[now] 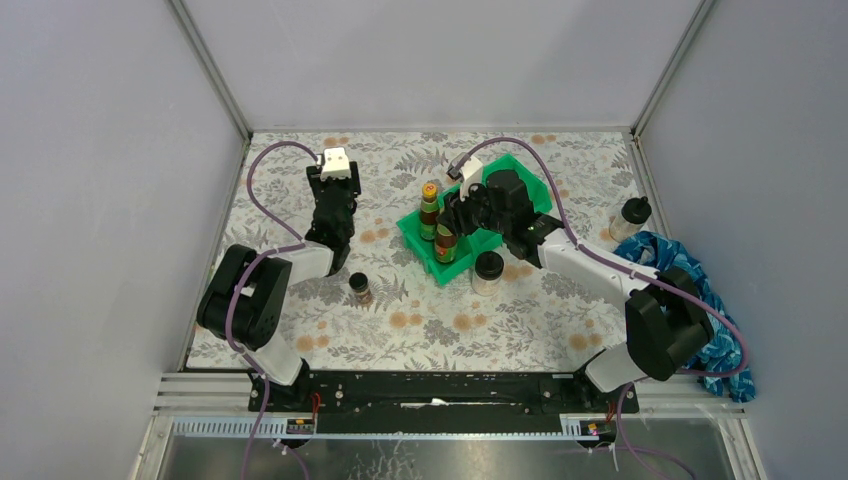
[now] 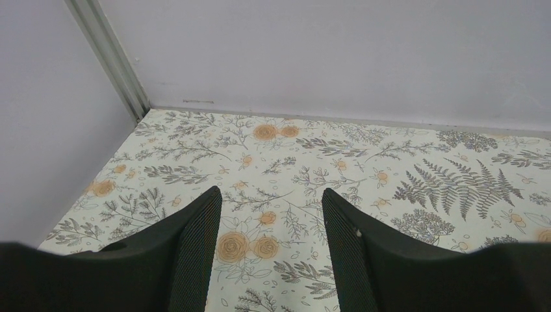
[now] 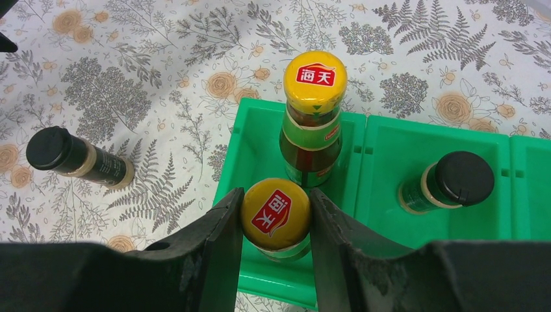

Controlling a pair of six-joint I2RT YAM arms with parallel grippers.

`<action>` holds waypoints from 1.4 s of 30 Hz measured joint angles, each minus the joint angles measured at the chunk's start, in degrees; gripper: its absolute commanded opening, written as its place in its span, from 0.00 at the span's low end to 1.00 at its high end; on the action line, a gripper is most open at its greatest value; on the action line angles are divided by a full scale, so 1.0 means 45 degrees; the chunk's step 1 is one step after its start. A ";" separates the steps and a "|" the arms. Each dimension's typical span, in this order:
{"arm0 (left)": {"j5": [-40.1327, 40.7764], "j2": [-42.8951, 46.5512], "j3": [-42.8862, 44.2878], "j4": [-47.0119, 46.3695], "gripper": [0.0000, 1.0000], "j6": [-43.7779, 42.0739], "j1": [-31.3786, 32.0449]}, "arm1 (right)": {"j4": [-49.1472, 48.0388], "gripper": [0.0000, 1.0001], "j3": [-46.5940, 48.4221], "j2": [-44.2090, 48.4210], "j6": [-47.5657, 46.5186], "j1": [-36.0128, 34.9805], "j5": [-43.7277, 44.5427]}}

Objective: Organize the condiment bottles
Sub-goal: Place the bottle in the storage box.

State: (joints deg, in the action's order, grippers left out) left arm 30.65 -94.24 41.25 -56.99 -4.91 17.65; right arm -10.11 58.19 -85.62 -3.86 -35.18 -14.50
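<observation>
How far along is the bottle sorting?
Done: one yellow-capped bottle and one black-capped jar stand in the green bin. In hand: the right gripper is shut on the second yellow-capped bottle, at the first one's compartment. Remaining: a dark jar and two clear jars on the table; the left gripper is open, empty.

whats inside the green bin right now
End compartment: two yellow-capped bottles, the nearer bottle clamped in the right gripper. Next compartment: one black-capped jar. The rest of the green bin is hidden under the right arm.

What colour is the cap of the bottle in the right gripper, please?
Yellow bottle cap with a red logo; right wrist view shows it best.
</observation>
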 measured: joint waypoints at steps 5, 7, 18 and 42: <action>0.0015 -0.0005 0.0000 -0.0005 0.64 0.0000 0.0000 | -0.0039 0.00 0.0000 -0.0044 0.0039 0.0005 -0.0024; 0.0015 -0.0005 0.0000 -0.0010 0.64 0.0000 0.0005 | -0.0107 0.00 0.0000 -0.0087 0.0053 0.0010 -0.0034; 0.0063 -0.0029 0.0000 -0.0024 0.64 0.0000 0.0087 | -0.0219 0.00 0.0000 -0.0155 0.0078 0.0024 -0.0039; 0.0102 -0.0107 0.0000 -0.0024 0.64 0.0000 0.0155 | -0.0311 0.40 0.0000 -0.0209 0.0185 0.0029 -0.0044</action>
State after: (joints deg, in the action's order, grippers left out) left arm 31.11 -94.72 41.25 -57.10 -4.91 18.35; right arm -11.51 58.19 -86.56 -3.03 -35.05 -14.70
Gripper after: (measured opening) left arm 0.635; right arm 0.447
